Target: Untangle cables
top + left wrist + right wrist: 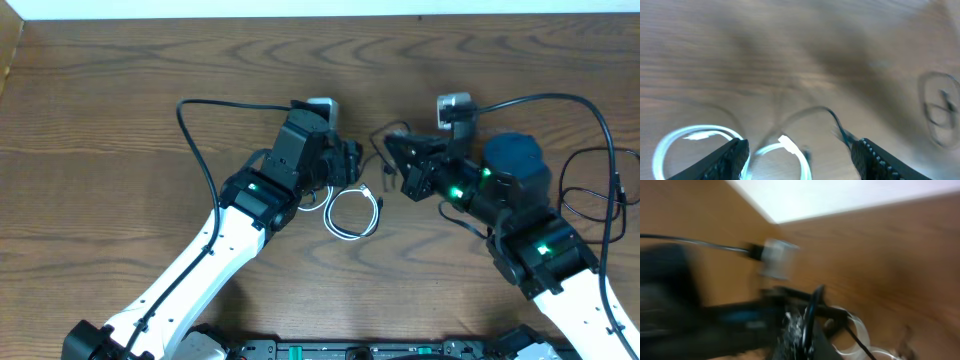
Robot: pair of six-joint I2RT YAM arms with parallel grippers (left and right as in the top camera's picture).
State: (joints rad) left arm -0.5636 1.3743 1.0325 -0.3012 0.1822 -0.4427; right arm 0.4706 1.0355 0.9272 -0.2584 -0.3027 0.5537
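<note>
Spread wide, the left gripper's [800, 152] black ribbed fingers [732, 157] straddle a thin white cable [352, 212] coiled on the brown wooden table [150, 70]. Its loops lie between and beside the jaws. The right gripper [397, 147] has its jaws pressed together. A thin black cable [377, 150] lies just beside their tips; blur hides any grip.

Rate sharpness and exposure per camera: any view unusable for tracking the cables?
Overhead: sharp, evenly lit, the white cable loop crisp. Left wrist: smeared in the background, the white cable glares between the left gripper fingertips. Right wrist: worst, heavily smeared, with a blown-out band along the top and little readable.
</note>
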